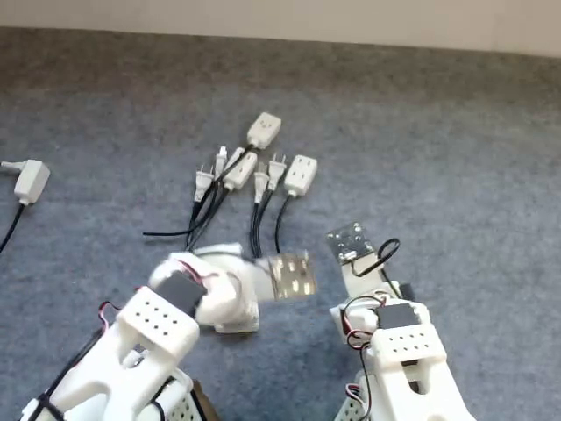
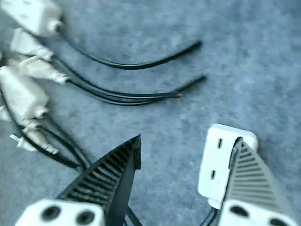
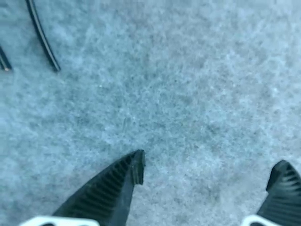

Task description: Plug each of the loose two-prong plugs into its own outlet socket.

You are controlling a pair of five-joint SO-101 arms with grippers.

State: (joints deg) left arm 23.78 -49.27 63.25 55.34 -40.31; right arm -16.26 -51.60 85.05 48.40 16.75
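Inside the wide-open left hand, hard against one side, lies a white outlet socket (two slots showing).

The right gripper sits at the near edge of the frame, its 2 black ribbed fingers spread wide apart with bare grey carpet between the tips. White parts of the finger mounts show at the frame's very edge. In 1 far corner of the frame a black cable lies on the carpet and ends there. A second cable end is just beside it at the frame's edge.
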